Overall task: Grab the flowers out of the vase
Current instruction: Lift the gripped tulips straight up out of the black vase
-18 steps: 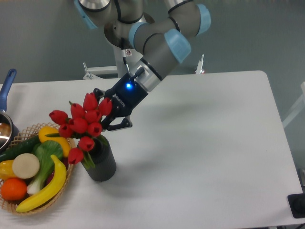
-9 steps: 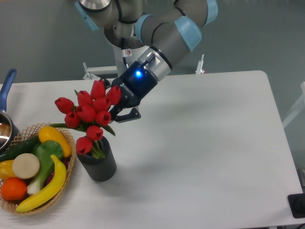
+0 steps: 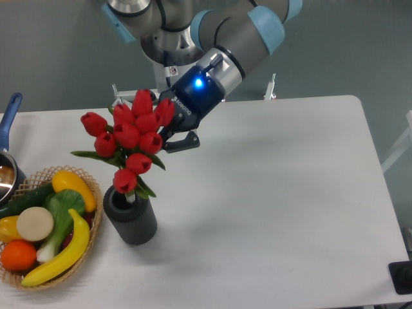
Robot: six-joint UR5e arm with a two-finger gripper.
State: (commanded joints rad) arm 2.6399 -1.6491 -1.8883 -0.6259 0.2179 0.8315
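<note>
The flowers (image 3: 132, 132), a bunch of red tulip buds with green leaves, hang tilted above the vase (image 3: 132, 220), a short dark grey ribbed cylinder on the white table. Their pale stem end still dips into the vase's mouth. My gripper (image 3: 168, 136) sits just right of and behind the buds, shut on the flowers; the buds hide most of its fingers. Its dark body with a blue light slopes up to the right toward the arm.
A wicker basket (image 3: 90, 241) with a banana, an orange, a yellow pepper and green vegetables stands left of the vase, almost touching it. A pot with a blue handle (image 3: 9, 114) sits at the left edge. The arm's base stands behind the table.
The gripper has risen up and to the right with the flowers. The bunch has lifted partway out of the vase, which has stayed in place.
</note>
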